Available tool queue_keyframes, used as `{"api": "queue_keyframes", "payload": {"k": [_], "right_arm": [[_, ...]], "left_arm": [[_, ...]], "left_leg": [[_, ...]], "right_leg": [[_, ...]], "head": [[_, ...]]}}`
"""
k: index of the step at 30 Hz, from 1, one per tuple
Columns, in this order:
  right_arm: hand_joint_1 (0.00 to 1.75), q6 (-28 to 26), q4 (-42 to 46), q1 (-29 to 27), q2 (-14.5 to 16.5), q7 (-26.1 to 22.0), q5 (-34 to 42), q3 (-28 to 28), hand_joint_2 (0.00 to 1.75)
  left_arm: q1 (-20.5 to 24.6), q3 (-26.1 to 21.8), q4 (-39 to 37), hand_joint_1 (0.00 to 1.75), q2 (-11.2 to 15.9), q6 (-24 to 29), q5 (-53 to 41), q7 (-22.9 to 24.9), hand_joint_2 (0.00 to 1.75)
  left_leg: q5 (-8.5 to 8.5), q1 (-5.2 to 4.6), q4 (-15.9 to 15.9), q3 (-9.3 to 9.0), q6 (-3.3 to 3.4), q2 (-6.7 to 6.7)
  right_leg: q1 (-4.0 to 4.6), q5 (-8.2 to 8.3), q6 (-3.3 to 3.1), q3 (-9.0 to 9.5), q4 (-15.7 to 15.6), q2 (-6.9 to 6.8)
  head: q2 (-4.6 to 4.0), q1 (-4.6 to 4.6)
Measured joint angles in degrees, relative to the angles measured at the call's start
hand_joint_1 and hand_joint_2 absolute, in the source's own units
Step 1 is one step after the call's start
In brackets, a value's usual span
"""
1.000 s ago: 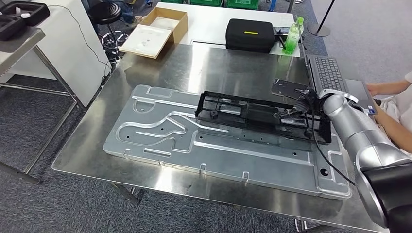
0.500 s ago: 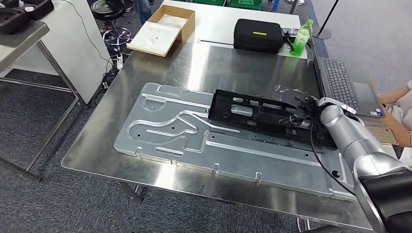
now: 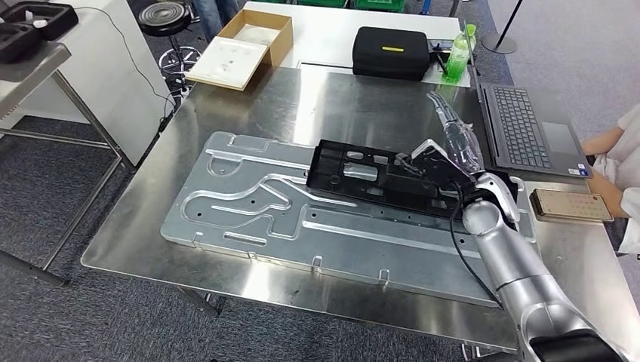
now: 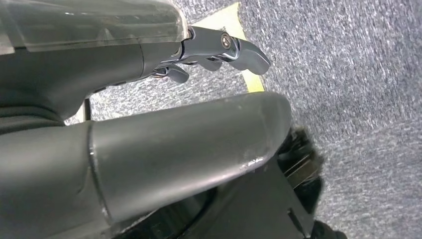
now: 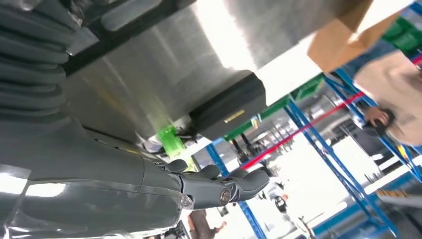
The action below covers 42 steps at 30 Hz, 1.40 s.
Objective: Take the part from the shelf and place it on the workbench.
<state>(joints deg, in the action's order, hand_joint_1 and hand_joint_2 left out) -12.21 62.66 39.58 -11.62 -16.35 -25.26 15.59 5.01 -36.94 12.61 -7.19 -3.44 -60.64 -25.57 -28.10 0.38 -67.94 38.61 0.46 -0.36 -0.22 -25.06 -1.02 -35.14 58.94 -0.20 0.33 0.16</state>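
Stainless steel covers the surface [image 3: 226, 105], which carries a large pressed aluminium panel [image 3: 249, 204] across its middle. On that panel, toward three o'clock from its centre, lies the black plastic part [image 3: 362, 175], a long frame with cut-outs, flat and resting on the metal.

The right arm comes in from five o'clock. Its right hand [image 3: 447, 147] hangs above the part's three o'clock end, lifted off it, under a clear cover, fingers straight and spread with nothing between them. In the right wrist view the right hand [image 5: 199, 186] shows the same loose spread, with the fingers [image 5: 249, 180] pointing past the surface edge.

The left hand [image 4: 209, 55] appears in the left wrist view over grey carpet [image 4: 358, 74], fingers open and extended and holding nothing.

At twelve o'clock on the white table behind the surface sit a black zip case [image 3: 389, 53] and a green bottle [image 3: 456, 57]. A shallow cardboard box [image 3: 243, 47] is at eleven o'clock. An open laptop [image 3: 528, 128] lies at two o'clock, and a phone [image 3: 570, 205] at three o'clock. A person's arm [image 3: 613, 151] reaches in at the three o'clock edge.
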Motion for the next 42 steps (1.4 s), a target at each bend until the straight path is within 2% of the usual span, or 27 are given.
{"api": "queue_keyframes", "payload": {"k": [2,3,6,8,9,11,13,14,15,17,18,20,22,23,25,27,28,29,30,32,34,35,37,38,39,40,42], "right_arm": [[0.00,-0.7,2.2,-0.7,0.5,-1.0,-0.2,-1.2,0.00],[0.00,-1.1,3.6,-1.2,0.8,-1.8,-0.2,-1.9,0.00],[0.00,-2.0,9.3,-3.8,2.5,-3.4,-0.2,-3.4,0.00],[0.00,-3.1,15.3,-6.0,3.7,-3.7,-3.6,-3.0,0.00],[0.00,-4.2,18.2,-7.0,4.2,-3.7,-6.6,-2.4,0.00],[0.00,-7.5,22.8,-9.1,5.3,-3.8,-13.9,-0.3,0.00],[0.00,-11.1,26.4,-11.7,6.4,-3.7,-19.6,2.3,0.00],[0.00,-12.7,28.0,-12.8,6.9,-3.7,-21.3,3.5,0.00],[0.00,-13.9,29.4,-13.6,7.3,-3.7,-22.4,4.7,0.00],[0.00,-15.7,31.9,-14.8,8.0,-3.8,-23.4,6.7,0.00],[0.00,-16.3,33.1,-15.3,8.3,-3.8,-23.7,7.5,0.00],[0.00,-16.9,34.6,-16.3,8.7,-3.8,-23.9,8.6,0.00],[0.00,-17.2,35.8,-16.8,9.0,-3.7,-24.0,9.4,0.00],[0.00,-17.3,36.3,-16.9,9.2,-3.6,-24.1,9.7,0.00],[0.00,-17.2,37.2,-16.8,9.6,-3.4,-24.2,10.3,0.00],[0.00,-16.6,37.5,-16.5,9.6,-2.7,-24.4,10.6,0.00],[0.00,-16.2,37.5,-16.2,9.6,-2.3,-24.5,10.7,0.00],[0.00,-15.7,37.5,-15.7,9.6,-1.9,-24.6,10.8,0.00],[0.00,-15.4,37.6,-15.1,9.6,-1.6,-24.7,10.9,0.00],[0.00,-14.6,37.9,-13.9,9.6,-1.1,-25.0,11.2,0.00],[0.00,-13.8,38.3,-12.5,9.6,-0.5,-25.5,11.5,0.00],[0.00,-13.4,38.4,-11.7,9.6,-0.2,-25.6,11.7,0.00],[0.00,-12.8,38.7,-10.5,9.6,0.5,-25.9,12.2,0.00],[0.00,-12.6,38.9,-10.1,9.6,0.8,-26.0,12.4,0.00],[0.00,-12.5,39.1,-9.7,9.6,1.1,-26.2,12.7,0.00],[0.00,-12.5,39.2,-9.4,9.6,1.4,-26.3,12.9,0.00],[0.00,-12.5,39.4,-8.8,9.4,1.9,-26.4,13.2,0.00]], "left_arm": [[0.1,0.0,0.0,0.00,0.0,0.1,0.0,0.0,0.00],[0.0,0.0,0.0,0.00,0.0,0.1,0.0,0.0,0.00],[-0.2,0.0,0.0,0.00,0.0,0.5,0.0,0.1,0.00],[-0.3,0.0,0.0,0.00,0.0,0.6,0.1,0.1,0.00],[-0.3,0.0,0.0,0.00,-0.1,0.6,0.1,0.1,0.00],[-0.2,-0.1,0.0,0.00,-0.1,0.6,0.0,0.2,0.00],[-0.3,-0.2,0.0,0.00,-0.1,0.5,-0.1,0.3,0.00],[-0.3,-0.2,0.0,0.00,-0.1,0.5,-0.1,0.3,0.00],[-0.3,-0.2,0.0,0.00,-0.2,0.5,-0.1,0.4,0.00],[-0.3,-0.2,0.0,0.00,-0.3,0.5,-0.2,0.5,0.00],[-0.2,-0.2,0.0,0.00,-0.4,0.5,-0.3,0.6,0.00],[-0.3,-0.2,0.0,0.00,-0.5,0.5,-0.5,0.8,0.00],[-0.5,-0.2,0.0,0.00,-0.6,0.5,-0.6,0.9,0.00],[-0.5,-0.2,0.0,0.00,-0.6,0.5,-0.8,0.9,0.00],[-0.3,-0.2,0.0,0.00,-0.7,0.4,-1.1,1.0,0.00],[0.0,-0.1,0.0,0.00,-0.9,0.2,-1.4,1.1,0.00],[0.1,-0.1,0.0,0.00,-1.0,0.1,-1.6,1.2,0.00],[0.2,-0.1,0.0,0.00,-1.0,0.0,-1.7,1.3,0.00],[0.2,0.0,0.0,0.00,-1.1,-0.1,-1.9,1.3,0.00],[0.4,0.2,0.0,0.00,-1.1,-0.2,-2.2,1.5,0.00],[0.7,0.4,0.0,0.00,-1.2,-0.2,-2.5,1.8,0.00],[0.8,0.6,0.0,0.00,-1.2,-0.2,-2.6,2.0,0.00],[0.7,0.8,0.0,0.00,-1.2,-0.2,-2.9,2.6,0.00],[0.6,0.9,0.0,0.00,-1.2,-0.2,-3.1,2.8,0.00],[0.6,1.0,0.0,0.00,-1.2,-0.2,-3.3,3.1,0.00],[0.6,1.1,0.0,0.00,-1.2,-0.1,-3.4,3.3,0.00],[0.6,1.5,0.0,0.00,-1.3,0.0,-3.9,3.9,0.00]], "left_leg": [[2.21,-0.17,6.5,-3.17,0.45,-0.01],[2.46,-0.25,8.0,-3.91,0.67,-0.02],[2.60,-0.33,9.0,-4.30,1.35,-0.01],[2.97,-0.15,9.6,-4.65,1.95,0.00],[3.12,-0.04,9.9,-4.80,2.19,-0.01],[3.17,-0.05,9.9,-4.81,2.39,-0.25],[3.15,-0.05,9.9,-4.79,2.38,-0.80],[3.14,-0.04,9.8,-4.78,2.33,-1.22],[3.12,-0.04,9.7,-4.78,2.25,-1.68],[3.06,-0.08,9.5,-4.73,1.85,-2.61],[3.07,-0.09,9.5,-4.65,1.52,-3.06],[3.18,-0.04,9.6,-4.48,0.78,-3.82],[3.14,0.09,9.7,-4.31,0.14,-4.26],[2.57,0.12,9.0,-3.94,-0.10,-3.88],[-0.39,0.24,4.2,-1.67,-0.40,-2.18],[-3.74,0.32,-3.0,1.82,-0.66,-0.83],[-4.29,0.35,-5.1,2.78,-0.76,-0.56],[-3.86,0.35,-5.3,2.79,-0.80,-0.35],[-2.48,0.33,-3.4,1.64,-0.76,0.02],[0.73,0.04,3.9,-2.40,-0.36,2.00],[2.12,-0.38,8.7,-4.84,0.33,3.35],[2.07,-0.54,9.2,-4.98,0.63,3.26],[2.45,-0.39,9.5,-4.99,1.20,2.04],[2.65,-0.28,9.7,-5.08,1.46,1.54],[2.87,-0.11,9.9,-5.15,1.75,1.01],[3.05,0.02,10.1,-5.18,1.98,0.54],[3.18,0.08,10.1,-5.01,2.22,-0.64]], "right_leg": [[0.18,-0.19,0.35,-0.11,0.3,0.08],[0.23,-0.20,0.57,-0.17,0.4,0.12],[0.09,-0.14,1.37,-0.19,0.3,0.18],[-0.02,-1.45,1.93,-0.82,1.9,0.20],[-0.10,-2.82,2.15,-1.71,4.0,0.20],[-0.32,-6.51,2.51,-5.11,11.5,0.21],[-0.56,-8.03,2.71,-7.56,16.8,0.20],[-0.65,-7.06,2.70,-7.11,16.1,0.22],[-0.72,-5.32,2.63,-5.55,13.1,0.39],[-0.81,-2.15,2.37,-1.16,4.8,1.90],[-0.74,-1.39,2.16,0.33,1.9,2.60],[-0.39,-1.33,1.67,1.13,0.3,3.01],[-0.39,-0.99,0.90,1.30,-0.2,2.12],[-0.49,-0.77,0.48,1.44,-0.5,1.64],[-0.57,-0.48,-0.20,1.61,-1.0,0.45],[-0.35,-0.53,-0.50,1.60,-1.1,-0.88],[-0.23,-0.58,-0.55,1.58,-1.0,-1.54],[-0.13,-0.63,-0.57,1.56,-0.9,-2.18],[-0.04,-0.72,-0.54,1.55,-0.8,-2.77],[0.19,-1.06,-0.27,1.59,-0.4,-3.84],[0.47,-1.38,0.21,1.62,0.0,-4.79],[0.57,-1.45,0.47,1.65,0.0,-5.25],[0.51,-1.63,1.01,1.81,0.1,-5.83],[0.39,-1.92,1.33,1.85,0.3,-5.42],[0.23,-2.98,1.68,1.32,1.7,-4.24],[0.02,-4.54,1.99,0.25,4.2,-2.75],[-0.19,-8.26,2.36,-3.32,11.6,-0.54]], "head": [[0.00,0.02],[0.00,0.03],[0.00,0.02],[0.00,0.02],[0.00,0.03],[0.00,0.03],[0.00,0.04],[0.00,0.05],[0.00,0.04],[0.00,0.03],[0.00,0.03],[0.00,0.02],[0.00,0.02],[0.00,0.02],[0.00,-0.01],[0.00,-0.02],[0.00,-0.02],[0.00,-0.02],[0.00,-0.03],[0.00,-0.03],[0.00,0.00],[0.00,0.02],[0.00,0.00],[0.00,0.01],[0.00,0.00],[0.00,0.01],[0.00,0.02]]}}
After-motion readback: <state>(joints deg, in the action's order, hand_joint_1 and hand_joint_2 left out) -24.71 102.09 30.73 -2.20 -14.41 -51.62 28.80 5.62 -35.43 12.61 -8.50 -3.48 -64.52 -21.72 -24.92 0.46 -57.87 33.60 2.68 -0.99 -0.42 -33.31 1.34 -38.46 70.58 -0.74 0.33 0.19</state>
